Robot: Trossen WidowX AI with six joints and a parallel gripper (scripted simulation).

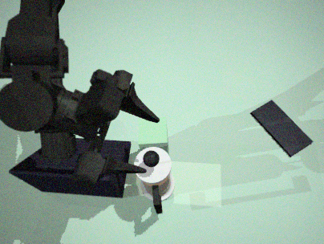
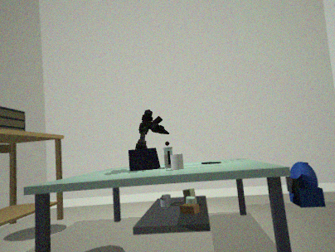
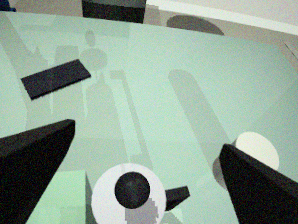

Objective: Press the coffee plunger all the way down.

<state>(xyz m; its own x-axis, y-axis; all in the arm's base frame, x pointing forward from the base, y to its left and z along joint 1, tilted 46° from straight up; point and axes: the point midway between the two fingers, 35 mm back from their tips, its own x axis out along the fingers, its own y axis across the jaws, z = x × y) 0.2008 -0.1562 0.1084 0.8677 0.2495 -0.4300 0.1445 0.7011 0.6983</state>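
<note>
Pale green bench (image 1: 224,48) | press (image 1: 154,172) upright beside arm base, far from the bench edges | gripper (image 1: 142,138) released, jaws spread wide above plunger knob (image 3: 132,189) | risk: I clip the knob while withdrawing and tip the press.

Looks like a plain room in a home, kinda living-room-ish. Bare pale walls (image 2: 186,62), a mint-green counter (image 2: 216,170) on dark legs, and a wooden shelf unit (image 2: 25,137) over at 9 o'clock. There's a dark low tray (image 2: 166,224) with small items underneath, and a blue bag (image 2: 304,184) at 3 o'clock.
</note>
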